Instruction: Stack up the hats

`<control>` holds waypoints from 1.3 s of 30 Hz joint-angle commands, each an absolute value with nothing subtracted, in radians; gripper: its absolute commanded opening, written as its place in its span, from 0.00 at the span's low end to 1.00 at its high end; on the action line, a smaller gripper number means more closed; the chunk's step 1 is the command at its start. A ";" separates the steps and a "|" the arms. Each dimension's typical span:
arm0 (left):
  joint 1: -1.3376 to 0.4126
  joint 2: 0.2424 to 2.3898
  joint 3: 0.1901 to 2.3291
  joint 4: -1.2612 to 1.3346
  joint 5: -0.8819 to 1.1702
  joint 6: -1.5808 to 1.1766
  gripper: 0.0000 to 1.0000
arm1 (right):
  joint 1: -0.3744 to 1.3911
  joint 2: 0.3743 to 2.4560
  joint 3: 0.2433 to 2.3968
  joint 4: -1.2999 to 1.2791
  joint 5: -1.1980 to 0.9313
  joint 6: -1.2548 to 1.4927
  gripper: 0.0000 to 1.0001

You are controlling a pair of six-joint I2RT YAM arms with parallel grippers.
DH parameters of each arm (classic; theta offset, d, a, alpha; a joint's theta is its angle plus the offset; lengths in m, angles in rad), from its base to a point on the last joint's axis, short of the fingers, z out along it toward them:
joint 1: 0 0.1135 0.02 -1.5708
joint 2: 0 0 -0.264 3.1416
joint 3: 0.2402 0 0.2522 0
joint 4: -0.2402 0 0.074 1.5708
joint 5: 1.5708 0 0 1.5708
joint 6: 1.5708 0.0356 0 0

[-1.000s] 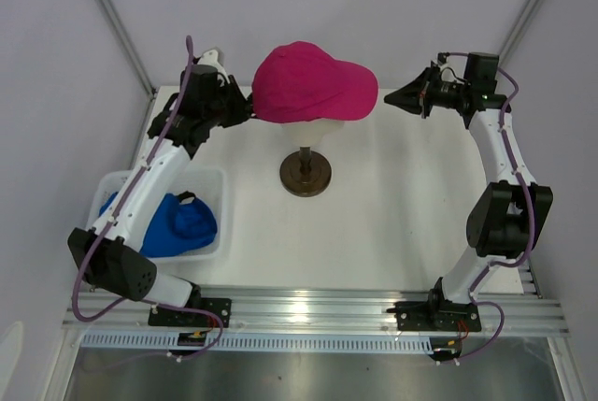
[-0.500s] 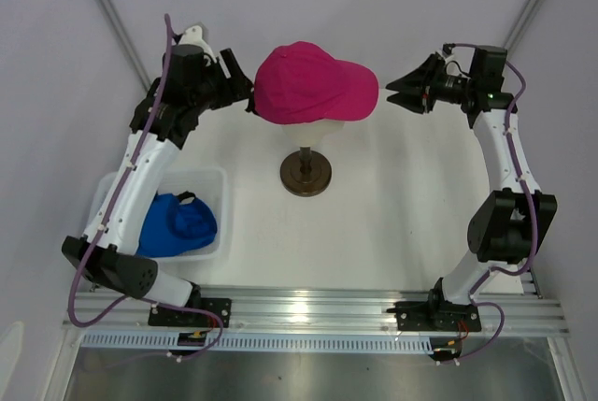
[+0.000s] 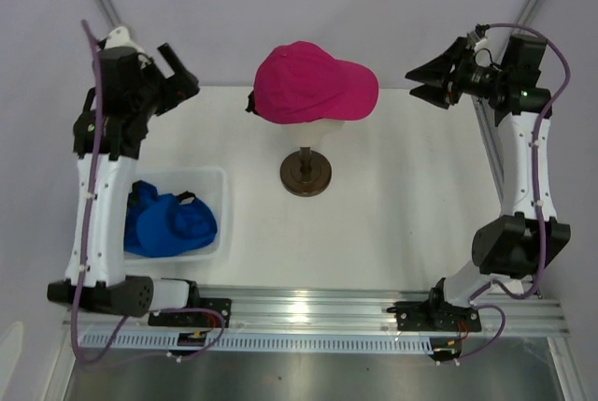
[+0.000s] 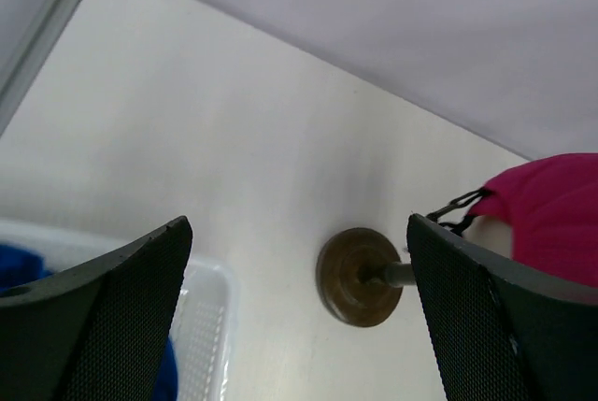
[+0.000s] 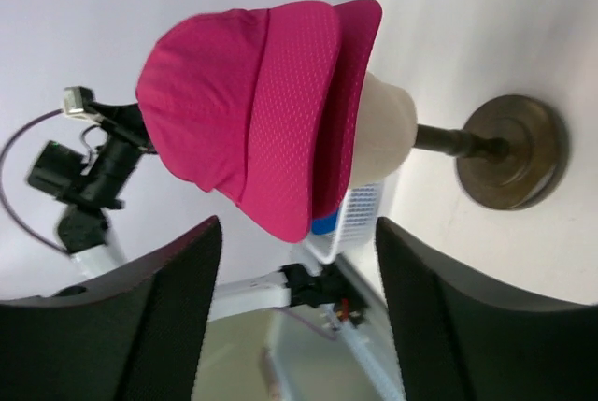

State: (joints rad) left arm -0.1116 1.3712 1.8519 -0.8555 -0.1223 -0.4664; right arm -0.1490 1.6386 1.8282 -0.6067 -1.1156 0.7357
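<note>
**Two open grippers flanked a capped mannequin head**

Nearest the arm bases, a white mesh basket sat at the left of the white table. A royal blue cap lay crumpled inside it. Further back, at the table's middle, a brown stand carried a cream mannequin head. A magenta cap sat on that head, its brim pointing right in the overhead view. At about that depth, the left gripper hung raised, well apart from the cap's left side, its jaws spread wide and holding nothing. The right gripper hung just off the brim's right end without touching it, its jaws parted and empty.
</note>
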 commanded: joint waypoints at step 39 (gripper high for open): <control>0.262 1.299 0.844 -0.681 -0.440 -0.792 0.91 | 0.339 1.227 1.005 -0.097 -0.680 0.629 0.84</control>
State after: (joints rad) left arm 0.2558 1.2892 0.8165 -0.7700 -0.4389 -0.8085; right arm 0.3481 1.2160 0.9504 -0.1364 -0.6670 0.6338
